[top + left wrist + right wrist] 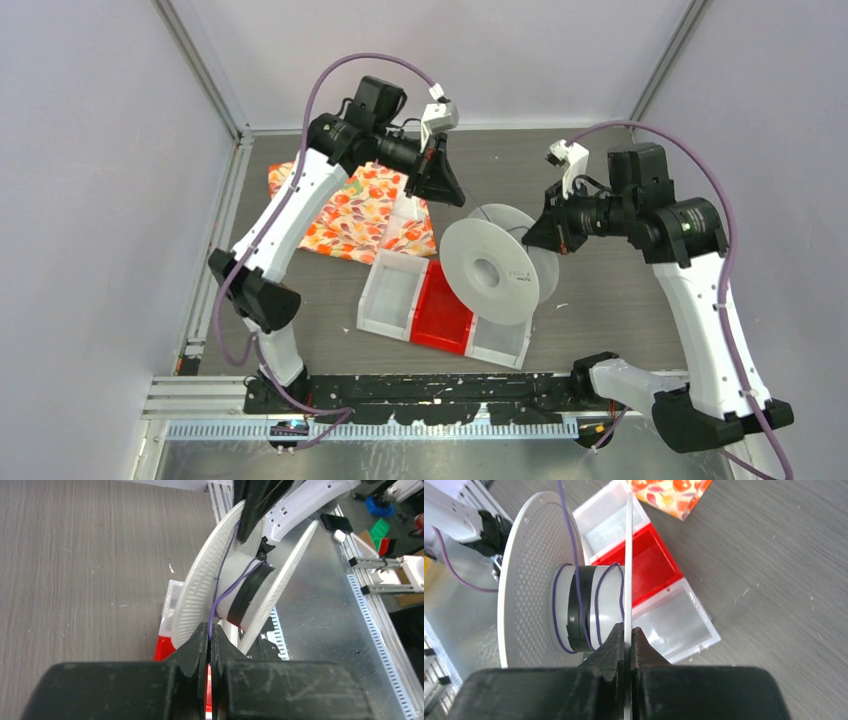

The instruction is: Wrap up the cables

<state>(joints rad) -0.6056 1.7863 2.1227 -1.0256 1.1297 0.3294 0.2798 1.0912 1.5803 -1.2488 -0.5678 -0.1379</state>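
A white spool (490, 272) with two perforated flanges hangs tilted above the tray. Its hub (611, 605) wears a band of black tape. The thin purple-blue cable (597, 597) lies round the hub in a few loose loops. One strand (216, 602) runs from the hub down into my left gripper (209, 635), which is shut on it. The left gripper (447, 190) sits just behind the spool. My right gripper (627, 630) is shut on the thin edge of the spool's right flange (629, 550). It holds the spool from the right side (540, 232).
A three-compartment tray (385, 300), white at the ends and red in the middle, lies under the spool. An orange floral cloth (345, 215) lies behind it at the left. A toothed metal rail (400, 428) runs along the near edge between the arm bases.
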